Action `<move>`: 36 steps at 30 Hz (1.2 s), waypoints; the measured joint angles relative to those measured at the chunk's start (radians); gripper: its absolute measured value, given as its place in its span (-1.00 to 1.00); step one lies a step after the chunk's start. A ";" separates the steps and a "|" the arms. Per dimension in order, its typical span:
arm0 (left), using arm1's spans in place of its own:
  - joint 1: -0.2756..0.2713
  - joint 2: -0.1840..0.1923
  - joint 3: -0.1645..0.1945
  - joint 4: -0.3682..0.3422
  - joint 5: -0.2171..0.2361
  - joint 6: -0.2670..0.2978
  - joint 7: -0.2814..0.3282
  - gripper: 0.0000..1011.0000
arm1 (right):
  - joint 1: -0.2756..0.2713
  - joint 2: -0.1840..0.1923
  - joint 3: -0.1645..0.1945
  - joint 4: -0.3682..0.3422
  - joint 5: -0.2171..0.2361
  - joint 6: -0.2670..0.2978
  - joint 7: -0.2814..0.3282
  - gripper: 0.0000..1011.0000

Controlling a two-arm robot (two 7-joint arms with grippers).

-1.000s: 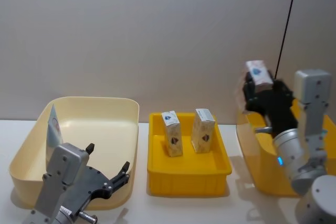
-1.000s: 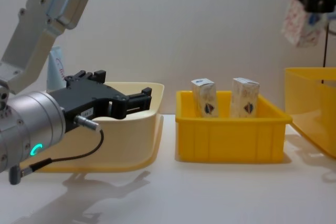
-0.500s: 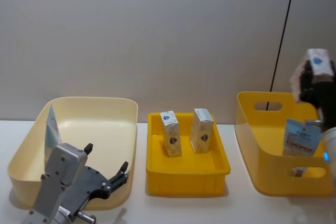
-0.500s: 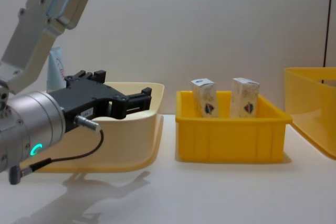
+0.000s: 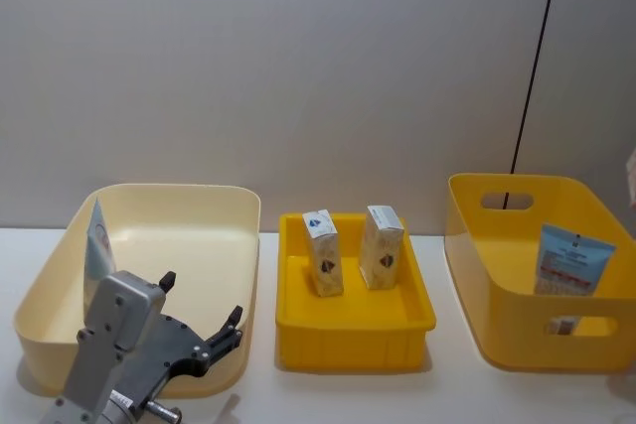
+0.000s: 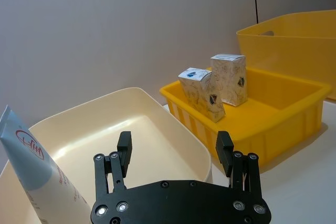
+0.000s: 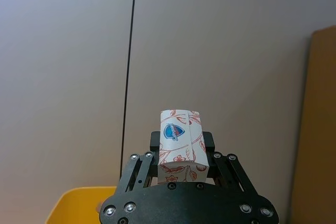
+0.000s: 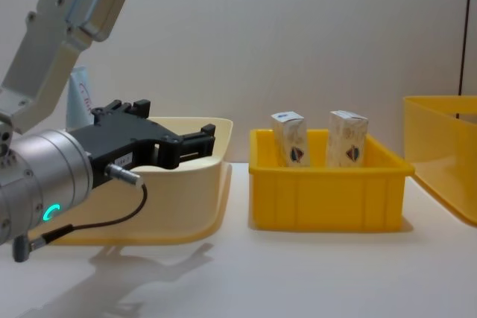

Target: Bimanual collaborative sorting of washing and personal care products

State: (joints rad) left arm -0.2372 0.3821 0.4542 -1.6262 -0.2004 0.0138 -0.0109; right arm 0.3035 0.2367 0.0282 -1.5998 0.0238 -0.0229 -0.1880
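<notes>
White table (image 5: pixel 452 394) and a plain grey wall make the scene, with three bins in a row. At the left is a cream bin (image 5: pixel 189 201), and one squeeze tube (image 5: pixel 96 245) leans against its far left wall with the crimped end up. The left gripper (image 8: pixel 195 141) hangs over the near edge of this bin with its fingers spread apart and nothing between them. In the middle, a small yellow bin (image 5: pixel 355 323) holds two cartons (image 5: pixel 325 252) standing upright side by side, close but apart. At the right, a larger yellow bin (image 5: pixel 494 280) with handle holes contains a flat blue-and-white packet (image 5: pixel 568 260), probably another tube, leaning on its right wall. The right gripper (image 7: pixel 180 157) is raised high in front of the wall, and its fingers are closed on a third carton (image 7: pixel 180 142) with red flower pattern and a blue mark.
</notes>
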 joint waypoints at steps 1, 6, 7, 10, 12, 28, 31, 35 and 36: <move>0.000 0.000 0.000 0.000 0.000 0.000 0.000 0.98 | -0.001 0.001 0.002 -0.002 0.000 0.007 0.001 -0.14; 0.000 0.000 0.000 0.000 0.000 0.000 0.000 0.98 | -0.005 0.007 0.009 -0.006 0.003 0.046 0.018 -0.14; 0.000 0.000 0.000 0.000 0.000 0.000 0.000 0.98 | -0.005 0.007 0.009 -0.006 0.004 0.054 0.022 -0.14; 0.000 0.000 0.000 0.000 0.000 0.000 0.000 0.98 | -0.004 0.007 0.009 -0.006 0.008 0.080 0.033 -0.14; 0.000 0.000 0.000 0.000 0.000 0.000 0.000 0.98 | -0.003 0.006 0.009 -0.005 0.010 0.094 0.038 -0.14; 0.000 0.000 0.000 0.000 0.000 0.000 0.000 0.98 | 0.009 -0.033 -0.007 0.054 0.010 0.211 0.046 -0.14; 0.000 0.000 0.000 0.000 0.000 0.000 0.000 0.98 | 0.010 -0.045 -0.009 0.070 0.004 0.221 0.035 -0.14; 0.000 0.000 0.000 0.000 0.000 0.000 0.000 0.98 | 0.011 -0.054 -0.010 0.080 0.000 0.228 0.028 -0.02; 0.000 0.000 0.000 0.000 0.000 0.000 0.000 0.98 | 0.012 -0.056 -0.010 0.081 -0.001 0.229 0.026 0.02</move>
State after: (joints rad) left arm -0.2372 0.3821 0.4542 -1.6262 -0.2004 0.0138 -0.0109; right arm 0.3152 0.1808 0.0181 -1.5184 0.0231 0.2060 -0.1616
